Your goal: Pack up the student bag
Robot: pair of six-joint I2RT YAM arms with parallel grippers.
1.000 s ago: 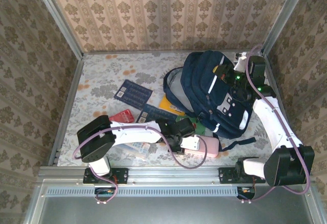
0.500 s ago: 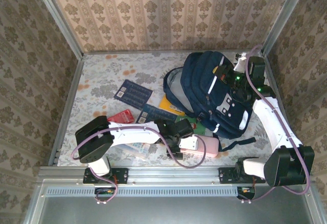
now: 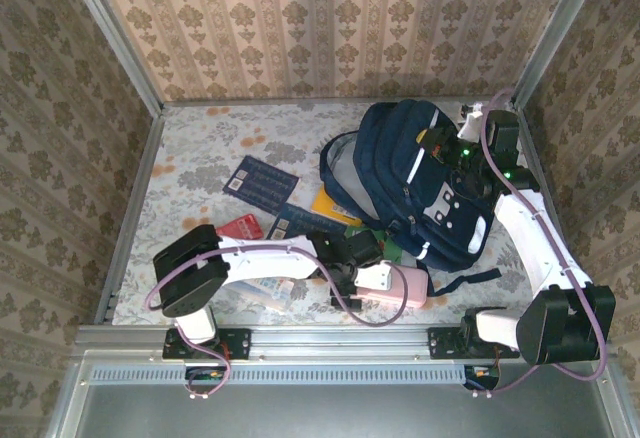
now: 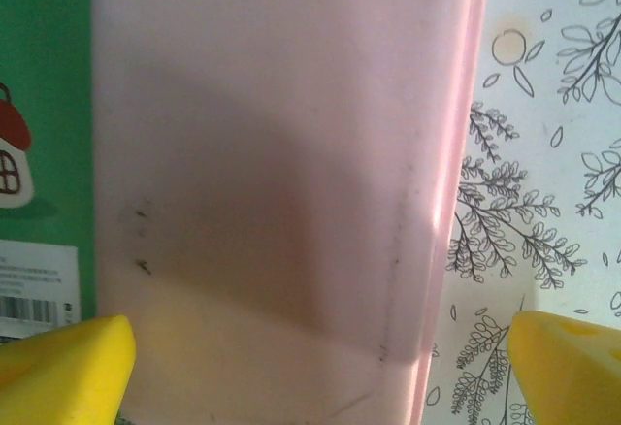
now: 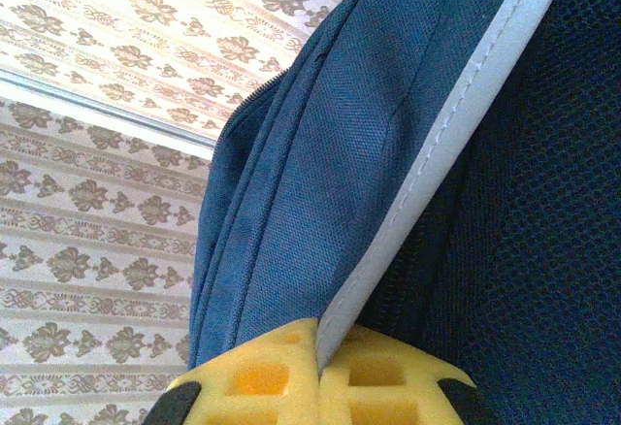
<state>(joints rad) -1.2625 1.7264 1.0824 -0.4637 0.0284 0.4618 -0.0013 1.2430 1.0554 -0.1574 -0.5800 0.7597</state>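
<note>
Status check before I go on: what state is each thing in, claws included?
student bag: lying on the table, main compartment looks unzipped
right claw: shut on the student bag's white stripe
left claw: open, straddling the pink case, not gripping
pink case: lying flat, loose, its edge over the green book

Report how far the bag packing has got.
Done: little that shows; the backpack lies on the table, its inside hidden. In hand: the right hand is shut on the backpack's white-striped edge, and the left hand is open astride the pink case. Left: the pink case, green book, yellow book, red item and blue card all lie outside.
</note>
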